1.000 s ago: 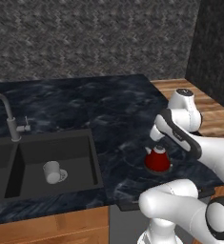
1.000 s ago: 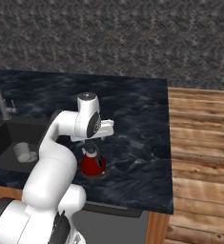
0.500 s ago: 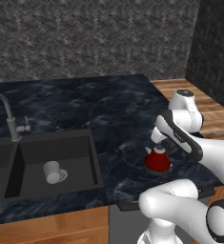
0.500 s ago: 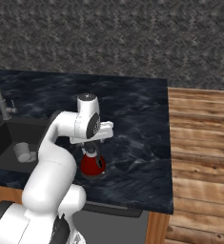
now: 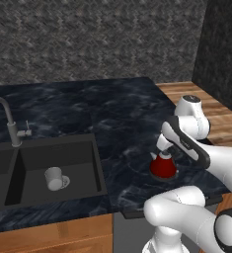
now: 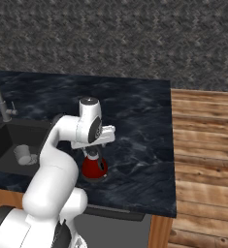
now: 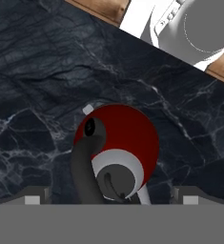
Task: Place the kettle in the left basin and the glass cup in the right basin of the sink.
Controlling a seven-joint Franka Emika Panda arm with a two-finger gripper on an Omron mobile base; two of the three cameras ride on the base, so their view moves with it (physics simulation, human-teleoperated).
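1. Left base view: we see the kettle on the counter, right of the sink; the glass cup lies in the right basin.
2. Right base view: the gripper hangs just above the kettle.
3. Hand view: fingertips spread wide either side of the kettle, gripping nothing.

Dark marbled countertop: spans the work area. Grey textured wall: rises directly behind the countertop. Wooden floor: adjoins the countertop's right edge. Wooden cabinet front: sits below the countertop's front edge.
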